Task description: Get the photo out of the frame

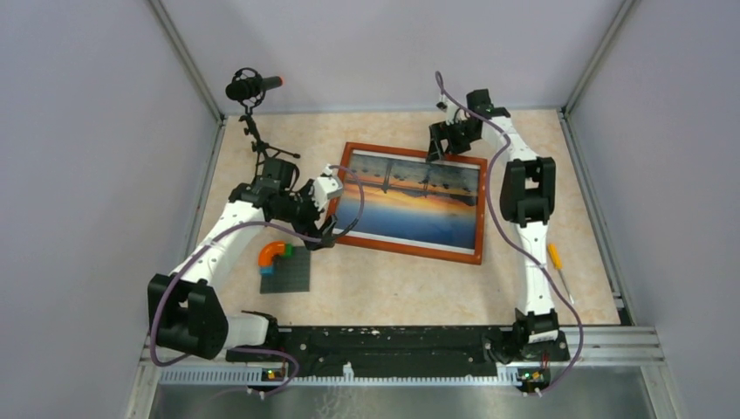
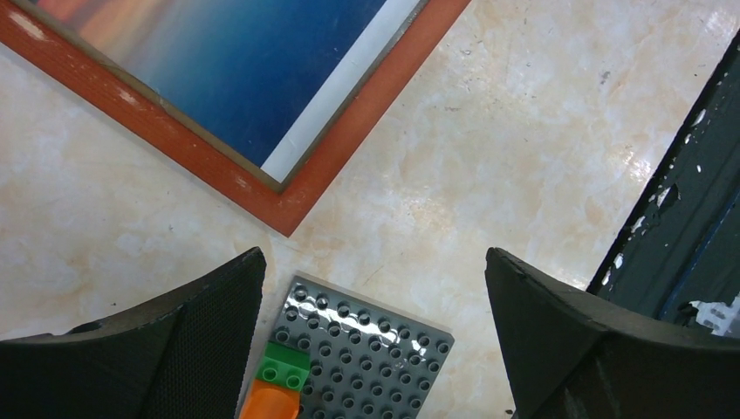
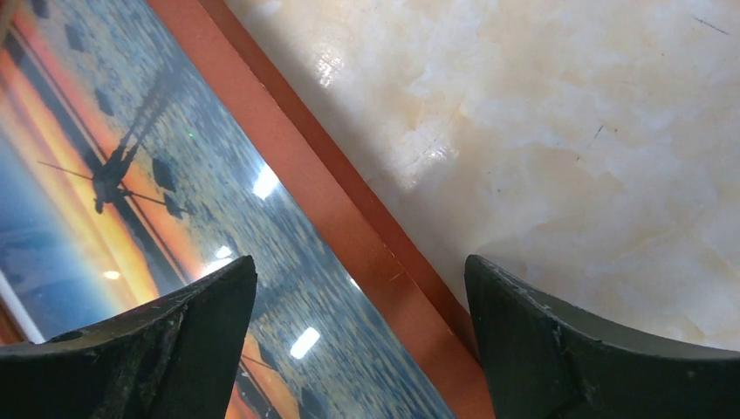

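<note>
One frame (image 1: pixel 410 252), its reddish-brown border lying flat on the marbled table (image 1: pixel 393 297), holds one photo (image 1: pixel 410 205): a sunset print, face up under the glossy front and seated inside the border on all sides. Two pincers attend it, both gaping wide and both empty.

The right pincer (image 1: pixel 434 155) straddles the frame's far edge. In its wrist view, the border runs diagonally between the fingers of the pincer (image 3: pixel 358 262), with one finger above the glass and the other above bare table. Whether either fingertip touches cannot be told.

The left pincer (image 1: pixel 328 234) hangs at the frame's near left corner. Its wrist view shows that corner just ahead of the spread fingers of the pincer (image 2: pixel 373 262), not between them.

One grey studded baseplate (image 2: pixel 366 358) lies between and beneath the left fingers, close to the frame corner but apart from it. One screwdriver (image 1: pixel 555 262) with an orange-yellow handle lies much nearer the robot's base than the right pincer, beside that arm's lower link.

The baseplate carries one green brick (image 2: pixel 284 367) at its edge, with one orange arched brick (image 1: pixel 272 252) touching it.
</note>
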`<action>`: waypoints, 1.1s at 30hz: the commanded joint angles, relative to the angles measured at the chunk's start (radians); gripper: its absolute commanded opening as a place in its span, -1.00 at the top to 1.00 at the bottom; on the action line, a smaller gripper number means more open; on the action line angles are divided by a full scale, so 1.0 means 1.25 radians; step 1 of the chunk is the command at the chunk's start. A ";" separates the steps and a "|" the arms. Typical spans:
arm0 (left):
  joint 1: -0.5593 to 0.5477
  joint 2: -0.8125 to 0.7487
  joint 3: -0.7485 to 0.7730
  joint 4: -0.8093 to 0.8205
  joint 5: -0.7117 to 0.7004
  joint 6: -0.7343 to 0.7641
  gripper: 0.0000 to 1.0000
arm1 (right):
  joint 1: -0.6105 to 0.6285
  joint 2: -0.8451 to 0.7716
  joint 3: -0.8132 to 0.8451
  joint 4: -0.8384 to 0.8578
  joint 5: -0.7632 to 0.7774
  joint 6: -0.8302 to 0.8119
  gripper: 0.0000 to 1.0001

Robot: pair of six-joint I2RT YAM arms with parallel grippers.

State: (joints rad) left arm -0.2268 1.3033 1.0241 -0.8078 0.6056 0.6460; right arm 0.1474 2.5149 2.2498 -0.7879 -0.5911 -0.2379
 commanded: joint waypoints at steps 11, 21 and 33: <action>-0.033 0.044 -0.097 0.044 -0.081 -0.037 -0.69 | -0.092 -0.154 -0.412 -0.019 -0.136 0.044 -0.78; -0.064 0.124 -0.145 0.131 -0.164 -0.091 -0.23 | -0.151 -0.288 -0.689 0.036 -0.145 0.045 -0.78; -0.082 0.326 -0.044 0.221 -0.162 -0.026 -0.19 | -0.158 -0.382 -0.849 -0.002 -0.185 -0.011 -0.78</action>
State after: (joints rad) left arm -0.3244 1.5925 0.9035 -0.6319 0.4019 0.5564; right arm -0.0559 2.0167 1.2648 -0.7158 -0.9745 -0.1665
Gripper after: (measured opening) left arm 0.594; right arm 0.884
